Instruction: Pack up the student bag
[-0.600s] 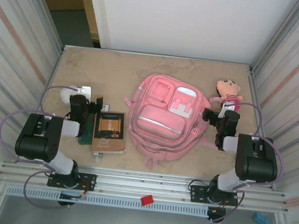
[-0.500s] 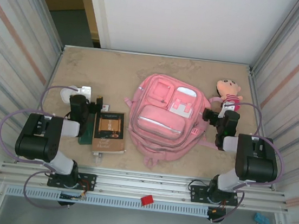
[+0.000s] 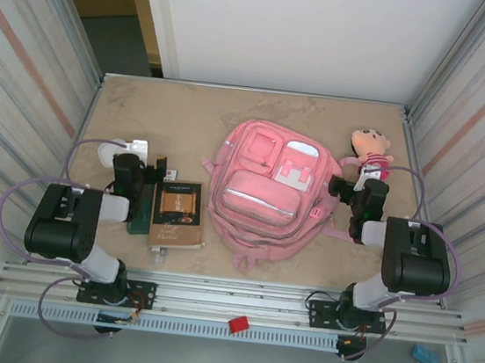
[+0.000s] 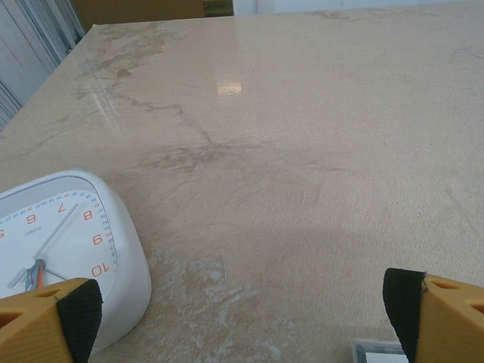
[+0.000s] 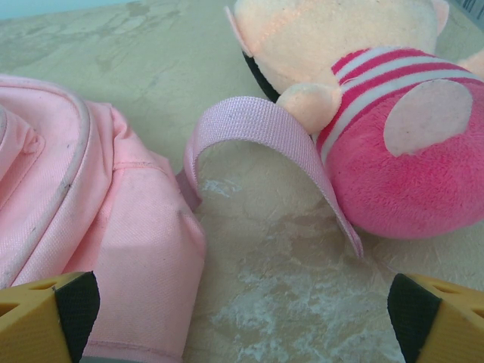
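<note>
The student bag (image 3: 263,193), a large pink backpack, lies flat in the middle of the table with its front pockets up. In the right wrist view its side (image 5: 76,212) is at the left and a pink strap (image 5: 257,128) arches toward a plush doll (image 5: 408,166). My right gripper (image 5: 242,325) is open over bare table between bag and doll; from above it (image 3: 354,191) sits at the bag's right edge. My left gripper (image 4: 242,318) is open and empty, low beside a white alarm clock (image 4: 68,265); from above it (image 3: 143,162) is left of the bag.
A brown book (image 3: 177,211) lies between the left arm and the bag, with a green flat item (image 3: 141,218) beside it. The doll (image 3: 370,151) and clock (image 3: 132,147) sit near the side walls. Bare table stretches beyond the bag toward the back wall.
</note>
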You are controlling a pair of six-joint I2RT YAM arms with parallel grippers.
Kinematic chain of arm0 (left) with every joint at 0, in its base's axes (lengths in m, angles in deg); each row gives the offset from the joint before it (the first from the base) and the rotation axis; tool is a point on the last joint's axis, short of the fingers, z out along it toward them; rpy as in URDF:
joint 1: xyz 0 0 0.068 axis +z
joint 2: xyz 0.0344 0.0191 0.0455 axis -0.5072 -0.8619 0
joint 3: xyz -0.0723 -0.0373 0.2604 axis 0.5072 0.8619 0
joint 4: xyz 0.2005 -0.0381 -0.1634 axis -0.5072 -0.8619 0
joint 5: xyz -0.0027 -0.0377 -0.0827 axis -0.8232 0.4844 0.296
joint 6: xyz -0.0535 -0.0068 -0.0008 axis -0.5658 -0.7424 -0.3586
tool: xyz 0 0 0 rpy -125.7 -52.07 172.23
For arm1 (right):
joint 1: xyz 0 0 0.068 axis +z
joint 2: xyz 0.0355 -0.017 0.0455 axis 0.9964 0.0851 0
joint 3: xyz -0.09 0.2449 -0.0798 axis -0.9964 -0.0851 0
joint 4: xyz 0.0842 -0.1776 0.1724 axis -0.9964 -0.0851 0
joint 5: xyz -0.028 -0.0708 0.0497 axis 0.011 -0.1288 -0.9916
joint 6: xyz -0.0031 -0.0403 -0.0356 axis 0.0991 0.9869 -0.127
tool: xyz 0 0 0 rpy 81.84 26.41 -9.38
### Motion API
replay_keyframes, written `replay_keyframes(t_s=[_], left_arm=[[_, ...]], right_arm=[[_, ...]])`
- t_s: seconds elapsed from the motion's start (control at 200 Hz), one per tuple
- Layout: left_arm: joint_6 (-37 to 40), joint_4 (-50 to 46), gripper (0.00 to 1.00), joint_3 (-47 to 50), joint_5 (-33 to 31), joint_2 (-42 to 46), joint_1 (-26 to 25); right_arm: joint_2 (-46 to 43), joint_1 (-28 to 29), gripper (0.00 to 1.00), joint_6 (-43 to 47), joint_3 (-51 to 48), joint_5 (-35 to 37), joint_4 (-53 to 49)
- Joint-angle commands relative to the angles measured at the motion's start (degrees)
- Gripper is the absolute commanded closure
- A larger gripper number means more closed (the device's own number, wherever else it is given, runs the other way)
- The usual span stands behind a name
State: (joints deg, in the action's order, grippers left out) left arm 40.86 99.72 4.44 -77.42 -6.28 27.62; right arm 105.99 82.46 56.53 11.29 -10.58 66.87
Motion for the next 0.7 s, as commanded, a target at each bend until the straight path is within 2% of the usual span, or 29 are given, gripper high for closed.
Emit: replay_keyframes(t_s=[0.0,0.656,0.696], left_arm=[[0.18,0.81,0.01,-0.37,0.02,0.34,-0.14],[0.33,1.47,0.01,-0.26,-0.82,0.68,-0.35],[0.39,-0.80,0.01,-0.74,-1.14,2.05,-0.78]], right_arm=[[-0.08,0.10,0.01,0.52,0.68,-0.21,0.32],[-0.03,0.02,0.01,0.52,0.81,-0.44,0.14],[-0.05,-0.01,0.01,0.53,0.77,-0.41,0.16]])
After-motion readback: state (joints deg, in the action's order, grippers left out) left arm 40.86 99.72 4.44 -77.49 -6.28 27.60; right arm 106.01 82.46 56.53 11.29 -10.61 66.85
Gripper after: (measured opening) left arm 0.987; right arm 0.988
